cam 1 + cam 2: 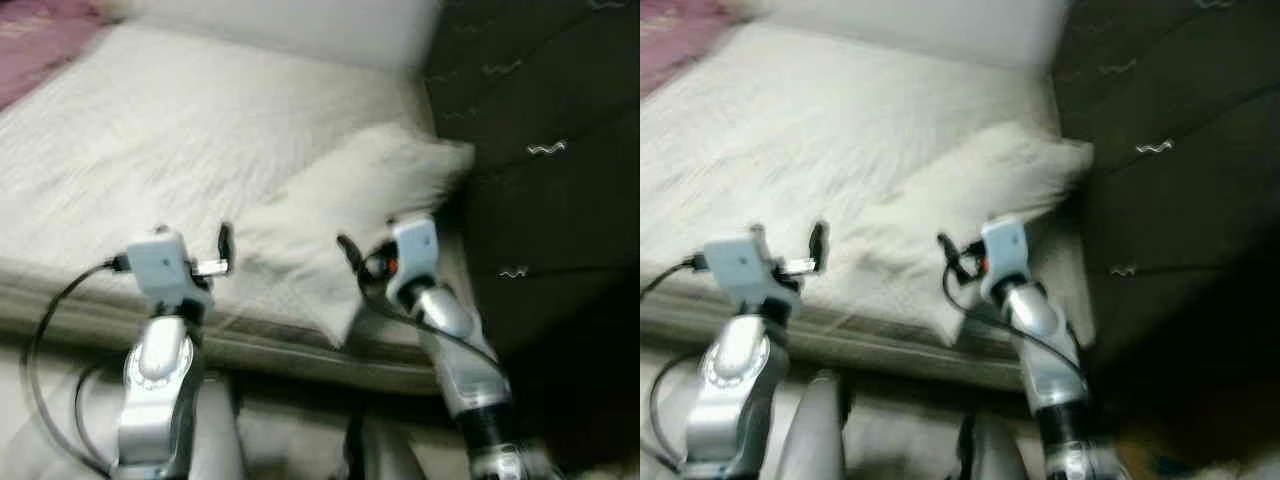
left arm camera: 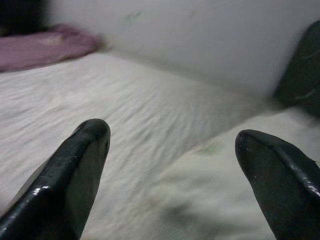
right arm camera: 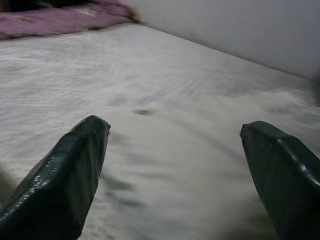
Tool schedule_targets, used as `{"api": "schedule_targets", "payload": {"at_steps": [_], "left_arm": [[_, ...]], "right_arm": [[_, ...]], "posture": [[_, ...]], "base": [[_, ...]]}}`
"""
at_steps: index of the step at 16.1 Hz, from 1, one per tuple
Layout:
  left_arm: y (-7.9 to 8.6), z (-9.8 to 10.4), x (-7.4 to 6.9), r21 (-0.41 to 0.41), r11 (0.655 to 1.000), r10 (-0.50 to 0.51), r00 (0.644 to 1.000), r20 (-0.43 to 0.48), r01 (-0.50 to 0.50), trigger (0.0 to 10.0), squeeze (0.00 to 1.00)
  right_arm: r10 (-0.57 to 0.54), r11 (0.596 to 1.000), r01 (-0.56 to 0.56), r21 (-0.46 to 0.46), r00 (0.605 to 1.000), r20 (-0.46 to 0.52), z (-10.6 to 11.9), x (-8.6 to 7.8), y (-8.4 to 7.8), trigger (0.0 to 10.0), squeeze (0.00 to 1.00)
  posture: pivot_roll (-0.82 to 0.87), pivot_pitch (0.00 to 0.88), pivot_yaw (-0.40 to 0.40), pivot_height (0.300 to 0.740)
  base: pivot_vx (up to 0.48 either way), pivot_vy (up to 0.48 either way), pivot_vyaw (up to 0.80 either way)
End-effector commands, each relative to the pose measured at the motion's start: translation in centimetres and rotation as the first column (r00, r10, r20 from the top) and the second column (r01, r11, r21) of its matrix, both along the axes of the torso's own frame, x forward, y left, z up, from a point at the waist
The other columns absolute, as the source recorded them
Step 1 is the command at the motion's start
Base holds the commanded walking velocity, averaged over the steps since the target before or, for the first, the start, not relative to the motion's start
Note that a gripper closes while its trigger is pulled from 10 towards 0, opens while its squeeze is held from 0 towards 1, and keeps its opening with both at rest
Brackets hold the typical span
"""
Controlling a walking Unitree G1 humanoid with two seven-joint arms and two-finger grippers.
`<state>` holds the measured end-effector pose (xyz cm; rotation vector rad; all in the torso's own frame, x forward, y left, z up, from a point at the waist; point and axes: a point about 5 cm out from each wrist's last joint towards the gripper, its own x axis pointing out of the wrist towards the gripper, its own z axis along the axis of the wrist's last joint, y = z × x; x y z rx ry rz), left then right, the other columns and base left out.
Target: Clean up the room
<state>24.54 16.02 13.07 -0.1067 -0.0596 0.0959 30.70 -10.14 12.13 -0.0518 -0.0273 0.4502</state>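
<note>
A white pillow point(image 1: 350, 200) lies askew on the white bed point(image 1: 140, 130), near the front edge and close to the dark headboard. My left gripper point(image 1: 193, 236) hovers open over the front edge of the mattress, just left of the pillow, with nothing between its fingers point(image 2: 75, 165). At the pillow's front corner my right gripper point(image 1: 368, 240) is held up, also open and empty, and its fingers point(image 3: 70, 170) point across the pillow and sheet. The picture is blurred.
A dark padded headboard point(image 1: 540, 150) stands along the right side. A purple blanket point(image 1: 40, 40) lies at the far left corner of the bed. A pale wall point(image 1: 300, 25) runs behind the bed. The bed's side rail point(image 1: 300, 355) crosses in front of me.
</note>
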Motion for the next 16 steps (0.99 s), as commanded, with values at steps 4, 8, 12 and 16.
{"api": "schedule_targets", "payload": {"at_steps": [4,8,12,16], "left_arm": [[-0.12,-0.14,-0.05,-0.012,1.000,-0.027,1.000,-0.011,0.027,10.0,0.00],[-0.56,0.16,0.18,-0.019,0.998,-0.067,0.998,0.016,0.067,10.0,0.00],[-0.53,0.18,0.19,-0.029,0.997,-0.077,0.997,0.016,0.077,10.0,0.00],[-0.77,0.00,-0.11,-0.041,0.996,-0.085,0.996,0.008,0.086,10.0,0.00]], "right_arm": [[0.009,1.000,-0.010,-0.002,1.000,-0.029,-0.72,-0.28,0.08,10.0,0.00],[0.008,1.000,-0.009,-0.009,1.000,-0.026,-0.72,-0.17,0.09,10.0,0.00],[0.016,1.000,-0.016,-0.011,1.000,-0.026,-0.73,-0.18,0.09,10.0,0.00],[0.012,1.000,-0.013,-0.008,0.999,-0.031,-0.74,-0.18,0.07,10.0,0.00]], "posture": [[0.12,0.063,-0.117,0.640],[0.12,0.054,-0.115,0.640],[0.12,0.060,-0.118,0.640],[0.12,0.068,-0.118,0.640]], "base": [[0.000,0.000,0.00],[0.067,0.000,0.00],[0.313,0.000,0.00],[0.316,0.000,0.00]]}}
